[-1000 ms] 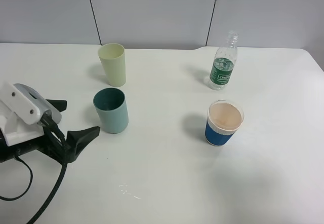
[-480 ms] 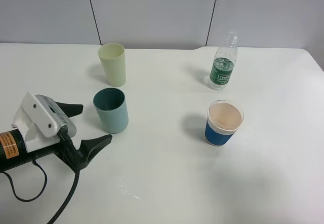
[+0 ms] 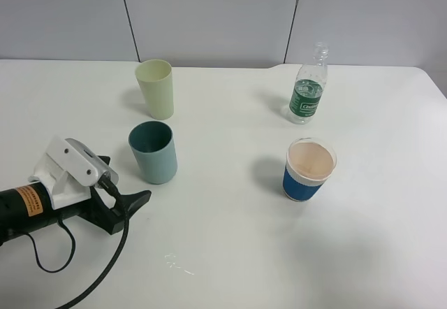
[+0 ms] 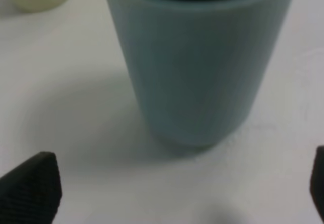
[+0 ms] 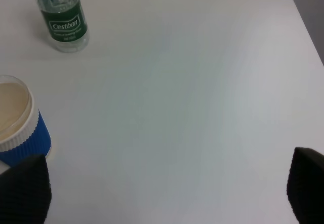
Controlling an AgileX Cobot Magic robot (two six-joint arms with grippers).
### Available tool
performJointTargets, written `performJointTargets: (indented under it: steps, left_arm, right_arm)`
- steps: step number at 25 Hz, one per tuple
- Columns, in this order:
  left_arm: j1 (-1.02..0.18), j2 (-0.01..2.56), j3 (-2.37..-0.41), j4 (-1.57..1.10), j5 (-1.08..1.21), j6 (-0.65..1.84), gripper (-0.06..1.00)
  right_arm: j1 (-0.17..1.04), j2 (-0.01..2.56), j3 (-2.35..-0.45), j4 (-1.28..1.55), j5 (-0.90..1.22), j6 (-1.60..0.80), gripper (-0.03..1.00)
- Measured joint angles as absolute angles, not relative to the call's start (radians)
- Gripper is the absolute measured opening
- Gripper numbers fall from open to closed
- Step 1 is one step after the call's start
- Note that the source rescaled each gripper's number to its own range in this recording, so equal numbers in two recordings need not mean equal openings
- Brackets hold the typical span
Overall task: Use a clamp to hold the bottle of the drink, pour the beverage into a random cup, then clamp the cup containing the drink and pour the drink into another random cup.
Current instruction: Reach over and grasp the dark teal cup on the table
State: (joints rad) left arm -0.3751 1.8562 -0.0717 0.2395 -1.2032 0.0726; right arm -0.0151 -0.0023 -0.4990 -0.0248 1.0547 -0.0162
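The light teal cup (image 3: 153, 152) with its dark green inside stands upright left of the table's middle. My left gripper (image 3: 125, 180) lies low just to its front left, open, with its fingers a short way from the cup's base. In the left wrist view the teal cup (image 4: 200, 67) fills the picture ahead of the open left gripper (image 4: 174, 189). The pale yellow-green cup (image 3: 155, 89) stands behind it. The bottle (image 3: 307, 94) stands upright at the back right, uncapped. My right gripper (image 5: 164, 187) is open and empty over bare table, with the bottle (image 5: 64, 20) far ahead of it.
A blue cup with a white rim (image 3: 308, 171) holds a pale tan drink right of the middle; the right wrist view shows it (image 5: 19, 125) beside one finger. A few drops of liquid (image 3: 178, 263) lie near the front. The table's right edge (image 5: 304, 26) runs close by.
My left gripper has moved down toward the table beside the teal cup. Cups and bottle have not moved.
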Motion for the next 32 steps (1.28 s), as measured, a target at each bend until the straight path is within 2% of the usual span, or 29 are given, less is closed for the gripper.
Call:
performJointTargets:
  steps: [18, 32]
  left_arm:
    - [-0.375, 1.859, -0.171, 0.275, -1.211, 0.033, 1.0]
    - [-0.375, 1.981, -0.237, 0.356, -1.213, 0.033, 1.0]
  right_arm:
    - [-0.015, -0.002, -0.499, -0.025, 1.055, -0.016, 0.85]
    - [-0.015, -0.002, -0.499, -0.025, 1.055, -0.016, 0.85]
